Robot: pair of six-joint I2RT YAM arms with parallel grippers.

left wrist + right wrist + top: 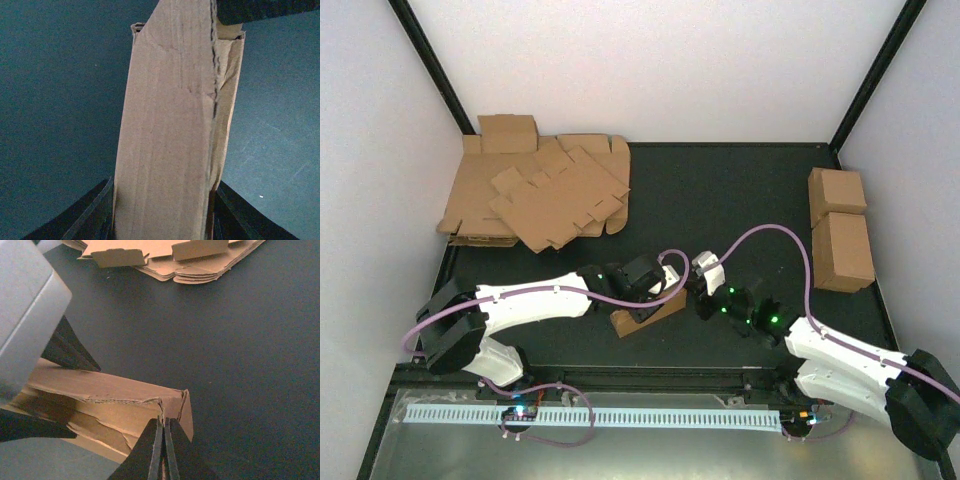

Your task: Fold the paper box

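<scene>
The paper box is a long, narrow brown cardboard piece held slanted above the dark table between the two arms. My left gripper is shut across its width; in the left wrist view the box fills the gap between the black fingers of that gripper. My right gripper is at the box's far end. Seen from the right wrist, that gripper is pinched shut on a thin upright edge at the corner of the box. A torn seam runs along the box's top.
A heap of flat cardboard sheets lies at the back left, and its edge shows in the right wrist view. Two brown cuboids stand at the right edge. White walls enclose the table, and a white rail runs along the front.
</scene>
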